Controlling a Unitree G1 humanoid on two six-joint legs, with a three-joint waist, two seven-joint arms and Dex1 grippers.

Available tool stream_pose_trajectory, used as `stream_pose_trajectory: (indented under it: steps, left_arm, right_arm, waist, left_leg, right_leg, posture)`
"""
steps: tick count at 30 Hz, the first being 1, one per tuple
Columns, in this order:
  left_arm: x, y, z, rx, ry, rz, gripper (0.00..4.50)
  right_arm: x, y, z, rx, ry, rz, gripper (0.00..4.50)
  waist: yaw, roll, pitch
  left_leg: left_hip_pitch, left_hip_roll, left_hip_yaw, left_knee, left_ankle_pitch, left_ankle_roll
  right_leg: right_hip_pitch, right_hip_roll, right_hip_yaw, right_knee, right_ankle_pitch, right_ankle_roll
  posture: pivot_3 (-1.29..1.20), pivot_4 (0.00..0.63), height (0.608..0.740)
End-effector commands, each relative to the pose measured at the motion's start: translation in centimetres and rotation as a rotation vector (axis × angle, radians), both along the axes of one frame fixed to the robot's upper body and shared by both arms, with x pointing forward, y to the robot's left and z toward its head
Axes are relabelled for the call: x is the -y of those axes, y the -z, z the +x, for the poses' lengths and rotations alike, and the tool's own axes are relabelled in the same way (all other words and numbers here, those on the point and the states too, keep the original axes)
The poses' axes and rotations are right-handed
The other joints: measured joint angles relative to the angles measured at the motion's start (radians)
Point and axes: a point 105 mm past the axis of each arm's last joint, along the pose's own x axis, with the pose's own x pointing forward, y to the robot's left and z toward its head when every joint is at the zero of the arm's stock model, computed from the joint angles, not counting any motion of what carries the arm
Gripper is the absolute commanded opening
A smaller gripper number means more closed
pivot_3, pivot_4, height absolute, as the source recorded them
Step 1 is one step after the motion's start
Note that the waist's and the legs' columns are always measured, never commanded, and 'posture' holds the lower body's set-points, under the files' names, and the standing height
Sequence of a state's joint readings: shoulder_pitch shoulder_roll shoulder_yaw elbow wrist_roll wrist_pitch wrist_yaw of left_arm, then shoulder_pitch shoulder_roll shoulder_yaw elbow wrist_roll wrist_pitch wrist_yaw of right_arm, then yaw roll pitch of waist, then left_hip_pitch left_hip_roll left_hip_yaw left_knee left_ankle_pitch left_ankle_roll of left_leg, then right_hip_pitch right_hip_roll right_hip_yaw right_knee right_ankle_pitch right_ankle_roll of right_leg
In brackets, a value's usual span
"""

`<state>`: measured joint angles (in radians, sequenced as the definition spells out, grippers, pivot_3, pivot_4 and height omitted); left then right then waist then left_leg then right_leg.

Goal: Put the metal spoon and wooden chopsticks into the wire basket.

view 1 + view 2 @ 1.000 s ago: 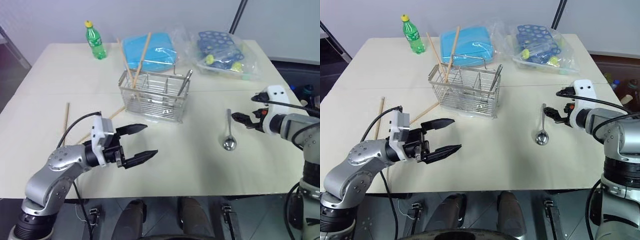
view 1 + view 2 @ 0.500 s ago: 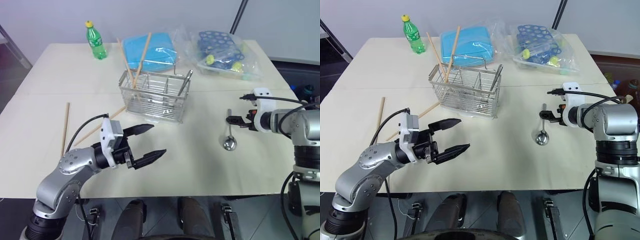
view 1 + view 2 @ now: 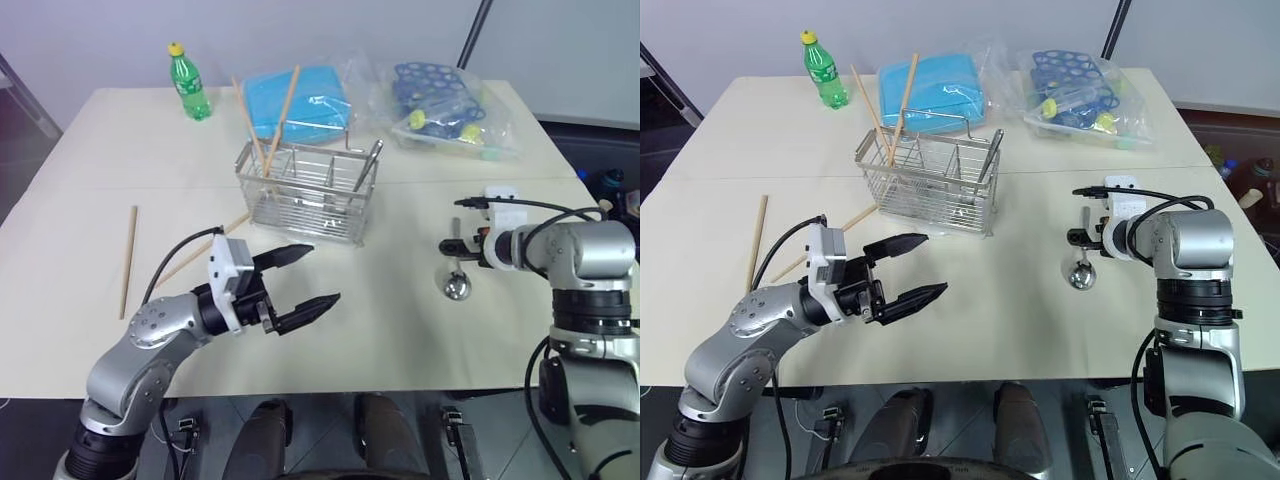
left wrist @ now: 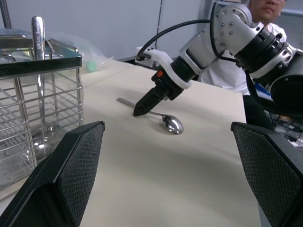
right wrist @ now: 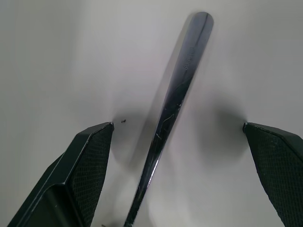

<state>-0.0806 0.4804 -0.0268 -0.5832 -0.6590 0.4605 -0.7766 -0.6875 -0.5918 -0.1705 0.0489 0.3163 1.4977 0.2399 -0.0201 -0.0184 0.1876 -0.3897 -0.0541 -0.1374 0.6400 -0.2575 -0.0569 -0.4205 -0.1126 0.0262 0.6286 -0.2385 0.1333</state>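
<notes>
Your right gripper [image 3: 1076, 237] is wide open, tips down astride the spoon [image 3: 1082, 267] handle, nothing gripped; the spoon lies flat on the table [image 3: 1020, 300], well right of the basket [image 3: 930, 180]. Your left gripper [image 3: 908, 268] hangs open and empty in front of the basket. Two chopsticks [image 3: 890, 110] stand in the basket; two more [image 3: 757, 243] lie on the table to its left. Cream tabletop, green bottle [image 3: 825, 68] and bagged items at the back, a person seated beyond the table.
</notes>
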Motion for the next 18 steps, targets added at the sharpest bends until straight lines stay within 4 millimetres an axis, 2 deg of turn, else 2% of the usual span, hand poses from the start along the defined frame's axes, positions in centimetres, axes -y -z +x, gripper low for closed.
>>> stream_pose_trajectory:
  steps: [1,12,15,18]
  left_arm:
    - [0.2,-0.2,-0.5,0.023,0.021,-0.008,4.49]
    - [-0.6,0.6,-0.1,0.033,0.036,0.053,4.49]
    - [-0.9,0.6,0.3,0.031,0.023,0.053,4.5]
    - [-1.2,0.7,0.6,0.03,0.015,0.062,4.5]
  right_arm:
    - [-1.1,0.3,-0.5,-0.031,-0.013,0.039,4.5]
    - [-3.6,0.6,-1.6,-0.004,-0.082,0.1,4.5]
    - [-3.4,0.9,-1.8,-0.011,-0.064,0.101,3.63]
    - [-3.4,1.2,-1.9,-0.015,-0.057,0.1,2.28]
  waist:
    - [0.0,0.0,0.0]
    - [0.0,0.0,0.0]
    - [0.0,0.0,0.0]
    - [0.0,0.0,0.0]
  left_leg:
    - [0.0,0.0,0.0,0.0,0.0,0.0]
    - [0.0,0.0,0.0,0.0,0.0,0.0]
    - [0.0,0.0,0.0,0.0,0.0,0.0]
    - [0.0,0.0,0.0,0.0,0.0,0.0]
  right_leg:
    - [0.0,0.0,0.0,0.0,0.0,0.0]
    - [0.0,0.0,0.0,0.0,0.0,0.0]
    - [0.0,0.0,0.0,0.0,0.0,0.0]
    - [0.0,0.0,0.0,0.0,0.0,0.0]
  posture:
    - [0.0,0.15,0.74]
    - [0.0,0.15,0.74]
    - [0.0,0.15,0.74]
    - [0.0,0.15,0.74]
